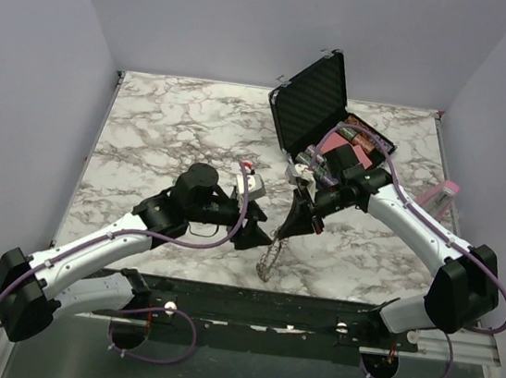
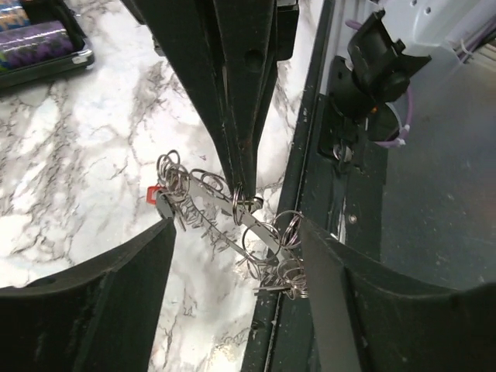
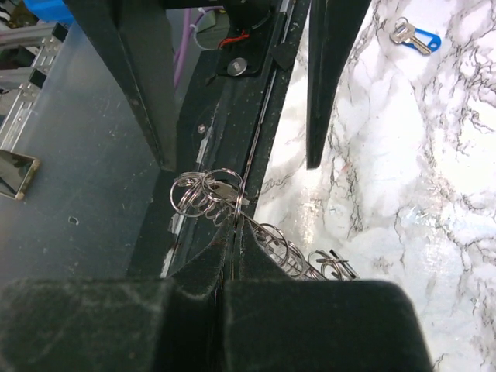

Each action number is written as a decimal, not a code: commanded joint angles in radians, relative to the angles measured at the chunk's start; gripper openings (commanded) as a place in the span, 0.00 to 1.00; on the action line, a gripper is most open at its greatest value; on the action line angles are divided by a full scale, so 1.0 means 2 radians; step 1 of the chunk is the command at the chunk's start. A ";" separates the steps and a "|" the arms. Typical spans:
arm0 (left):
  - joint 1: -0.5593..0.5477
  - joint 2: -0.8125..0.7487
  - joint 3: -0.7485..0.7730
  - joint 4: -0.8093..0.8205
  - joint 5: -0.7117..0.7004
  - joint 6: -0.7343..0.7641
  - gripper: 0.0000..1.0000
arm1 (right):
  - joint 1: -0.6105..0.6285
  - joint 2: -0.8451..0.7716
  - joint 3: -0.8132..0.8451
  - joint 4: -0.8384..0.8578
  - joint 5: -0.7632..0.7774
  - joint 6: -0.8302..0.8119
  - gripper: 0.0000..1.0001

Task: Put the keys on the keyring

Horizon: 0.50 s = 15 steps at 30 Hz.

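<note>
1. The right pincer (image 2: 242, 190) is pressed together on the keyring (image 2: 267, 231), which hangs over the worktop (image 2: 70, 178) near its front edge.
2. The left pincer (image 2: 236, 229) stands apart, with one finger on each side of the keyring.
3. A red-tagged key (image 2: 153, 194) lies on the worktop behind the rings.

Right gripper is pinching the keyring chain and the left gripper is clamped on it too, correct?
No. The left gripper is open, its fingers apart on either side of the keyring; the left wrist view shows it. The right gripper does pinch it.
</note>
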 commanded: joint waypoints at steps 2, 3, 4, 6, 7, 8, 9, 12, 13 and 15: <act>0.009 0.040 0.033 0.011 0.075 -0.003 0.68 | 0.005 0.001 0.016 -0.017 -0.005 -0.015 0.00; 0.012 0.043 0.034 0.015 0.080 -0.006 0.67 | 0.005 0.002 0.015 -0.016 -0.005 -0.014 0.00; 0.013 0.048 0.033 0.022 0.083 -0.010 0.66 | 0.005 0.003 0.015 -0.017 -0.006 -0.014 0.00; 0.016 0.053 0.030 0.029 0.092 -0.016 0.62 | 0.004 0.003 0.015 -0.016 -0.007 -0.014 0.00; 0.017 0.058 0.028 0.044 0.096 -0.022 0.59 | 0.005 0.002 0.015 -0.016 -0.007 -0.015 0.00; 0.019 0.061 0.027 0.049 0.102 -0.027 0.57 | 0.005 0.003 0.015 -0.016 -0.007 -0.015 0.00; 0.020 0.066 0.026 0.054 0.112 -0.031 0.52 | 0.005 0.003 0.015 -0.017 -0.008 -0.015 0.00; 0.023 0.081 0.027 0.062 0.125 -0.041 0.44 | 0.006 0.003 0.015 -0.017 -0.010 -0.014 0.00; 0.023 0.086 0.028 0.065 0.129 -0.043 0.43 | 0.006 0.004 0.015 -0.017 -0.010 -0.015 0.00; 0.023 0.093 0.030 0.068 0.135 -0.044 0.41 | 0.006 0.004 0.014 -0.017 -0.010 -0.015 0.00</act>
